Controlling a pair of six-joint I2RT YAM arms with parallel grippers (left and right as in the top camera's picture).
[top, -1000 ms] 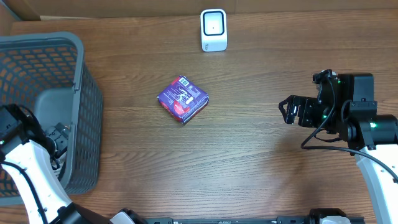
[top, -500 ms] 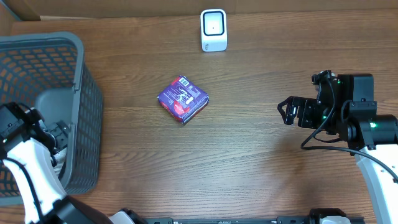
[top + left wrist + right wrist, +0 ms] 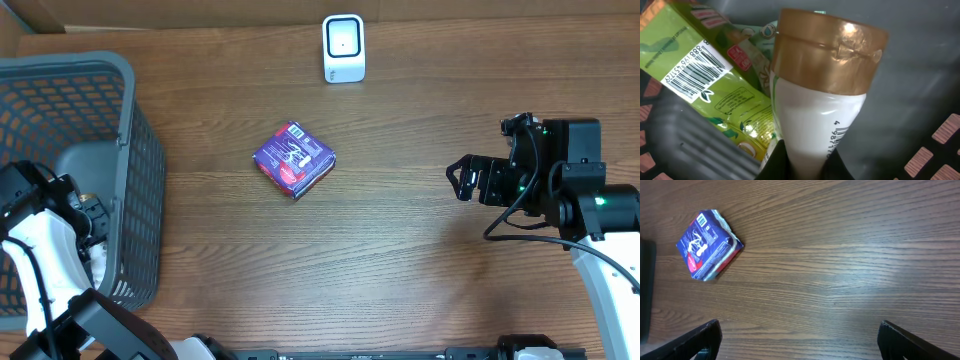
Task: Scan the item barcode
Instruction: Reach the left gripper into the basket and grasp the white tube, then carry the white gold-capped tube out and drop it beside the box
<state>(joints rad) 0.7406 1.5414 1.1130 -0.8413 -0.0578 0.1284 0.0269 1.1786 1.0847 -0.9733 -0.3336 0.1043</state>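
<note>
Your white tube (image 3: 820,120) sits in the basket (image 3: 130,90) at the frame's left, the left gripper (image 3: 807,165) closed tight on its body. Lifting it to the scanner (image 3: 343,47) at top centre is not yet done; the right gripper (image 3: 465,180) hangs wide open, empty.

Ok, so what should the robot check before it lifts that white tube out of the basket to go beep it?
1. Grip: the left gripper is shut on the white tube. Ok.
2. Is the tube's barcode uncovered? Cannot tell, it runs down towards the fingers.
3. Is the tube free to lift? Not ok, the green packet lies against it and might get dragged along.
4. Is the scanner standing upright on the table? Ok.
5. Other arm: the right gripper is open and far from the basket. Ok.
</note>
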